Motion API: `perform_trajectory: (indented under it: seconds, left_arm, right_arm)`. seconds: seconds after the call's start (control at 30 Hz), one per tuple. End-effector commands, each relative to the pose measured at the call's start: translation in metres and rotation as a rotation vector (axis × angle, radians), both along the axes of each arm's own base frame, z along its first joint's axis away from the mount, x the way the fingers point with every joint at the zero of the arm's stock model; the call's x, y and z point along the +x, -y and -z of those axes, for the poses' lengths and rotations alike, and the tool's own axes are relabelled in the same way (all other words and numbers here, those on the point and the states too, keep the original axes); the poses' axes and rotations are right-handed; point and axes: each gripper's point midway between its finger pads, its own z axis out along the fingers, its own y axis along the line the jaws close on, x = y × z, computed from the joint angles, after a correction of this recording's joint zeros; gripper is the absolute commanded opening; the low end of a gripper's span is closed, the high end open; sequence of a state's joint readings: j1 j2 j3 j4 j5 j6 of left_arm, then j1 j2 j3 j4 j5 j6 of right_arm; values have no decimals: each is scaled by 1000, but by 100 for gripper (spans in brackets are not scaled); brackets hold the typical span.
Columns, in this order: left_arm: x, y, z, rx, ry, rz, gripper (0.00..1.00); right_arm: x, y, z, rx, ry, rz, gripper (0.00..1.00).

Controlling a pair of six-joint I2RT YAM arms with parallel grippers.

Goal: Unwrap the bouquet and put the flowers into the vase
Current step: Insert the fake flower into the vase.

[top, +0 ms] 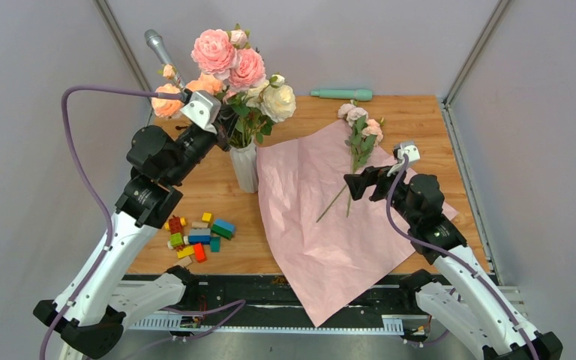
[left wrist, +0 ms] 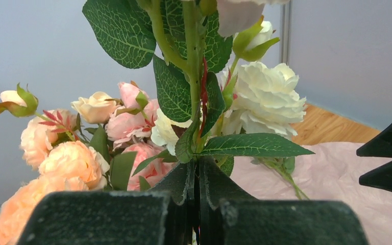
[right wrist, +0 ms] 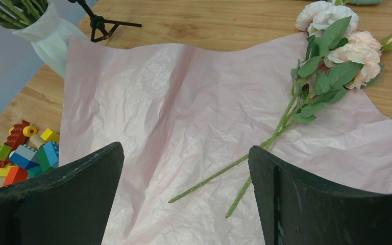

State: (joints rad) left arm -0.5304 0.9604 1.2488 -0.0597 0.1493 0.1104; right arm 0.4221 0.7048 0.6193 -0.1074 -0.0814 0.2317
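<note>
left end effector (left wrist: pixel 196 176) pinches a green rose stem (left wrist: pixel 192 66), apparently seating it in the ribbed white vase (top: pixel 244 169); right end effector (right wrist: pixel 185 148) gapes over pale artificial roses (right wrist: pixel 337 46).

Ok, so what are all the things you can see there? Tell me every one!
table: one, wooden, under everything
paper: one sheet, pink, spread flat in the middle, hanging over the near edge
loose roses: two stems, white and pale pink, lying on the paper's far right part
vase: one, white, ribbed, left of the paper
big blooms: a bunch, pink, peach and cream, in the vase
toy blocks: small pile, many colours, near left
tube: one, mint green, far edge
grey rod: one, back left
left gripper: black, shut on a stem among the vase's flowers
right gripper: black, open, above the paper
</note>
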Motion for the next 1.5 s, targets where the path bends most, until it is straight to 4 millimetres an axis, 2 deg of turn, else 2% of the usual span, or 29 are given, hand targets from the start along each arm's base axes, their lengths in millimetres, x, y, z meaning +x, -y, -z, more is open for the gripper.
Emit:
perform_trajectory:
  seconds: [0.0, 0.13, 0.23, 0.77, 0.93, 1.47]
  left_arm:
    - [0, -7, -4, -21, 36, -19, 0]
    - [5, -8, 10, -11, 7, -28, 0]
    - [7, -10, 10, -23, 17, -35, 0]
    - [16, -15, 47, -37, -38, -67, 0]
    - [17, -17, 53, -49, -45, -77, 0]
    - [28, -22, 100, -58, -125, -119, 0]
  right_arm:
    - [0, -2, -15, 39, 49, -8, 93]
    - [0, -2, -15, 40, 48, -8, 93]
    - [0, -2, -14, 40, 47, -9, 93]
    - [0, -3, -13, 46, 46, -15, 93]
    - [-1, -3, -13, 47, 46, -17, 93]
    - [-2, -4, -9, 54, 38, -22, 93]
